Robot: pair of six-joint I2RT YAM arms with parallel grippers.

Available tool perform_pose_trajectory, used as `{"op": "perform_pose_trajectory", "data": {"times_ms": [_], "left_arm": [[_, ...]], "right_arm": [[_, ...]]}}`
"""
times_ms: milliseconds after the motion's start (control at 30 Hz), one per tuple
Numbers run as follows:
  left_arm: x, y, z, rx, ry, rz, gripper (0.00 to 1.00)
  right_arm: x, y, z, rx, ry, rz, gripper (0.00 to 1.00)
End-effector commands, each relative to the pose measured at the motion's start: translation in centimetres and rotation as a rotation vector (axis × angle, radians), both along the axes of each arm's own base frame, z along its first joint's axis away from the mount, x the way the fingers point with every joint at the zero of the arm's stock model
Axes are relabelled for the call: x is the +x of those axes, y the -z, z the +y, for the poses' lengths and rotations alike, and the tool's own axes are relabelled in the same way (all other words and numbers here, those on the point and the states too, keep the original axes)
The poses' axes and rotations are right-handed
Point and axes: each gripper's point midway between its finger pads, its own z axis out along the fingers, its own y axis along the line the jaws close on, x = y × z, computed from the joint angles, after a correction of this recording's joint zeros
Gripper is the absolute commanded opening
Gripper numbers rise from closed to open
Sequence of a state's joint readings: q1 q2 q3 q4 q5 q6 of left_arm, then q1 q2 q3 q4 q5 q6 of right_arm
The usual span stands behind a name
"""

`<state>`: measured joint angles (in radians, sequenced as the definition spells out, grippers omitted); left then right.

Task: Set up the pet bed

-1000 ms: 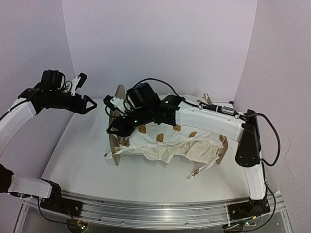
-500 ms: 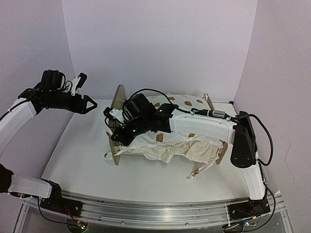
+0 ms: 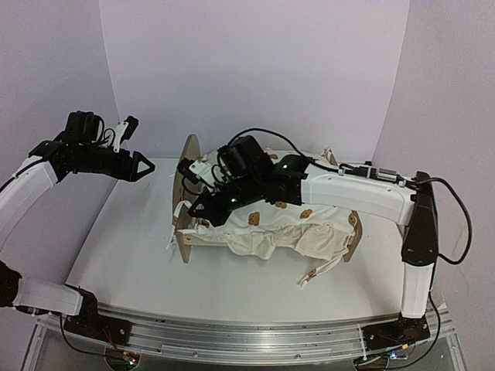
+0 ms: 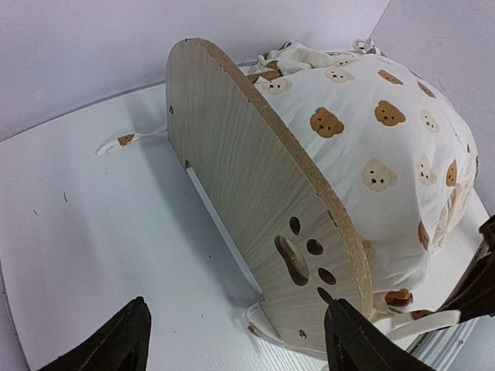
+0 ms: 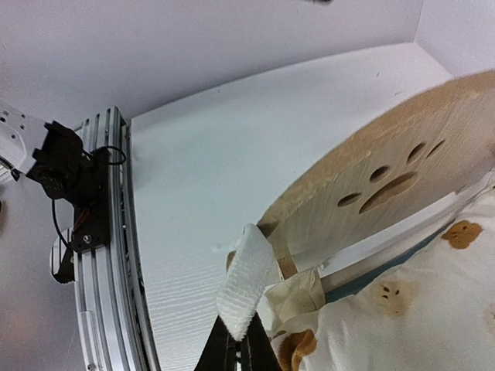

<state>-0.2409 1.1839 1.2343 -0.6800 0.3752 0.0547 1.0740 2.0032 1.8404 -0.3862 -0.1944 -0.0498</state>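
Observation:
The pet bed (image 3: 267, 224) lies across the middle of the table, between light-wood end boards (image 3: 186, 166). A crumpled cream bear-print duvet (image 3: 290, 232) covers it. My right gripper (image 3: 199, 207) reaches over the bed to its near left corner. It is shut on a white tie strap (image 5: 246, 278) of the duvet (image 5: 410, 325), beside the paw-cut end board (image 5: 387, 182). My left gripper (image 3: 141, 166) hovers open to the left of the bed, holding nothing. It faces the end board (image 4: 255, 193) and the duvet (image 4: 371, 147).
Loose tie strings (image 3: 321, 270) trail off the bed's front right onto the table, and another string (image 4: 120, 141) lies behind the left end board. An aluminium rail (image 3: 232, 332) runs along the near edge. Purple walls close the back and sides.
My right gripper has closed on the tie strap at the bed's near left corner and moved slightly to the right. The left arm has not moved.

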Motion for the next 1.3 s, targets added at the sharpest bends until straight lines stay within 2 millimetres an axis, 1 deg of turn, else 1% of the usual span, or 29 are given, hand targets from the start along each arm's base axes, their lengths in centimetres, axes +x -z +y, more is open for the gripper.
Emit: {"op": "perform_pose_trajectory", "data": {"times_ms": [0, 167, 267, 367, 467, 567, 633, 733, 867, 1067, 1133, 1167, 1267], "left_arm": [[0.3, -1.6, -0.2, -0.013, 0.021, -0.056, 0.78], [0.3, -1.6, -0.2, -0.011, 0.023, -0.058, 0.78], [0.3, -1.5, -0.3, -0.013, 0.026, -0.054, 0.78], [0.4, -1.6, -0.5, -0.019, 0.032, -0.056, 0.78], [0.4, -1.6, -0.5, -0.022, 0.035, -0.054, 0.78], [0.3, -1.4, -0.6, -0.024, 0.041, -0.051, 0.78], [0.3, -1.3, -0.6, -0.026, 0.041, -0.048, 0.78], [0.2, -1.2, -0.7, -0.03, 0.046, -0.046, 0.78], [0.1, -1.2, -0.7, -0.028, 0.047, -0.047, 0.78], [-0.1, -1.0, -0.7, -0.03, 0.049, -0.047, 0.78], [-0.1, -1.0, -0.7, -0.031, 0.048, -0.047, 0.78], [-0.2, -1.0, -0.7, -0.031, 0.05, -0.048, 0.78], [-0.2, -0.8, -0.7, -0.032, 0.052, -0.043, 0.78]], "right_arm": [[1.3, -5.2, -2.6, 0.099, 0.11, -0.017, 0.0], [3.4, -3.9, -5.4, 0.073, 0.263, 0.039, 0.0], [4.0, -3.8, -5.8, 0.081, 0.306, 0.049, 0.0], [4.6, -4.9, -5.5, 0.12, 0.324, 0.04, 0.0], [5.3, -6.7, -5.0, 0.194, 0.34, 0.043, 0.0], [7.3, -7.6, -5.2, 0.256, 0.449, 0.051, 0.0], [8.2, -7.6, -4.6, 0.289, 0.493, 0.079, 0.0], [9.3, -6.2, -3.5, 0.308, 0.541, 0.121, 0.0], [10.3, -5.5, -2.1, 0.367, 0.555, 0.146, 0.0], [12.0, -3.7, -1.8, 0.365, 0.626, 0.127, 0.0], [12.3, -3.8, -1.8, 0.396, 0.639, 0.112, 0.0], [12.4, -4.1, -1.8, 0.43, 0.633, 0.099, 0.0], [12.7, -6.6, -1.4, 0.538, 0.607, 0.044, 0.0]]}}
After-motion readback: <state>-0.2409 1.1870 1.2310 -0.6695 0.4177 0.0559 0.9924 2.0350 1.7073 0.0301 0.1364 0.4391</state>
